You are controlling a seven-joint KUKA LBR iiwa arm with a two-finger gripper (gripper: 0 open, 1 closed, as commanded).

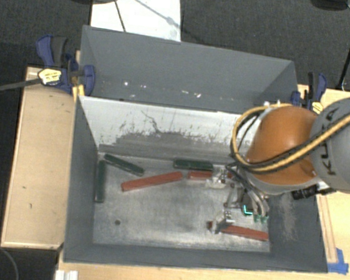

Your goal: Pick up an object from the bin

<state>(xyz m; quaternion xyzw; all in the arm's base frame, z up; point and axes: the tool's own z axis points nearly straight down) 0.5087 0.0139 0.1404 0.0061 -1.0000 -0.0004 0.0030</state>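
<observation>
Red-brown stick (247, 233) at the front right of the bin (166, 220) lies just beneath my gripper (224, 222); whether my jaws are apart or together, I cannot tell. I judge the step to be the approach. Next I must straddle the stick's width, clamp, then lift. Count: three green sticks (122, 164), two red-brown, perhaps a third stub (200, 175).

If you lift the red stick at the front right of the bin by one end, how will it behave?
The red stick lies straight and flat, so it is probably stiff. It is long and thin, so likely light. The pincer sits near its left end; held there, the stick may tilt.
</observation>
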